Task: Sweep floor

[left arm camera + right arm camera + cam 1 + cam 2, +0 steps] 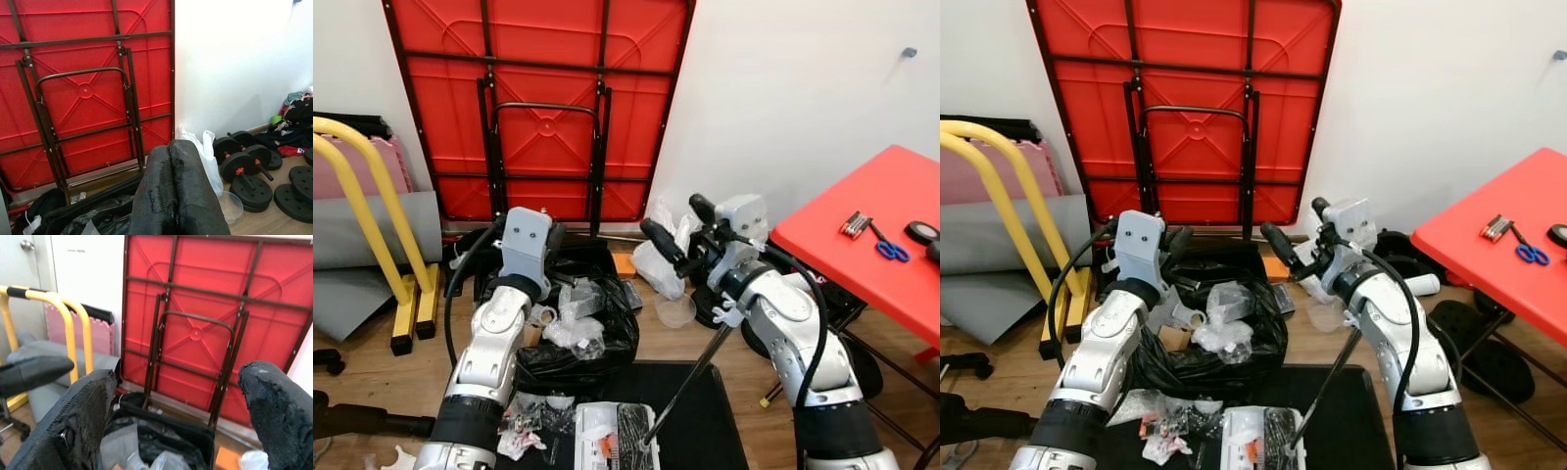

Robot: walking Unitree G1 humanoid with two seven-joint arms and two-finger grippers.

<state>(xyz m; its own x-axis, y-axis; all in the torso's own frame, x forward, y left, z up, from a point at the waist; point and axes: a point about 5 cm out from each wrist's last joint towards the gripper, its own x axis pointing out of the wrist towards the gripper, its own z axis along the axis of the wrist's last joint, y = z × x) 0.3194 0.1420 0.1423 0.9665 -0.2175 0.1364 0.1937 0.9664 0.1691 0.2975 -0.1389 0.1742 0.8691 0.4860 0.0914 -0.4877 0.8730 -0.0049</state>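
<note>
Folded red table (pixel 543 108) leans on the wall, upper centre. Red worktop (pixel 871 230) at right edge carries blue scissors (pixel 891 251). Black bin bag (pixel 578 328) of rubbish, centre. Thin broom handle (pixel 690 382) slants lower centre beneath the right arm. Right tool (pixel 675 230) spread apart, centre right; left tool (pixel 176 191) clenched, holding nothing, above the bag.

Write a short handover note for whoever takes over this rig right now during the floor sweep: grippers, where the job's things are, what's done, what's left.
Left gripper: shut, empty, raised over the black trash bag.
Right gripper: open, empty, raised beside it.
Mat: black, on the floor in front of the robot, a thin handle leaning up toward the right arm; scraps lie at its left edge.
Done: the bag already holds crumpled plastic.
Left: scraps not yet in the bag.
</note>
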